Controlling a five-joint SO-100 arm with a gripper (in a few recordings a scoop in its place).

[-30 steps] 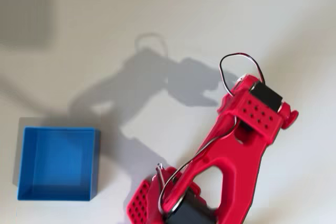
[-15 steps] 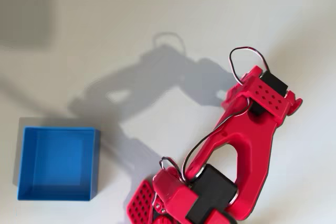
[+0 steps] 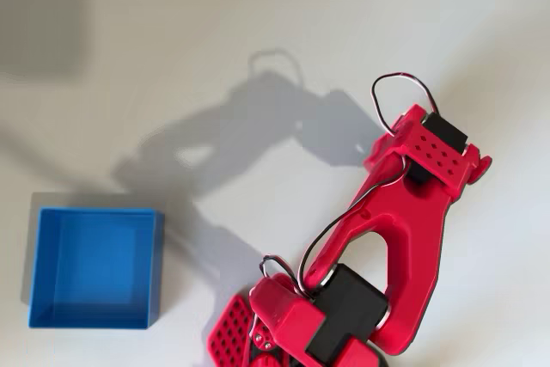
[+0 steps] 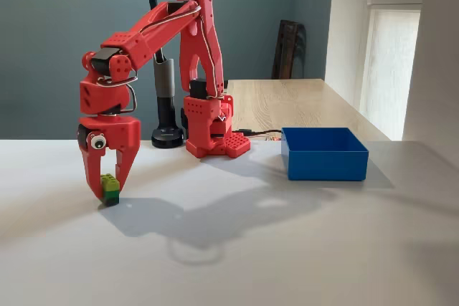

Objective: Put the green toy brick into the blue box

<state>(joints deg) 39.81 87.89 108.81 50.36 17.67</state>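
No readable text, labels, brand marks, nos. or signs anywhere in either view. Red arm (image 4: 165, 41), blue box (image 4: 324, 153), green toy brick (image 4: 110, 188) & counter (image 4: 287, 249) all plain, unmarked.

Red plastic arm (image 4: 165, 26) w/ black servos, thin wires, perforated panels, pointed red pincer (image 4: 107, 190).
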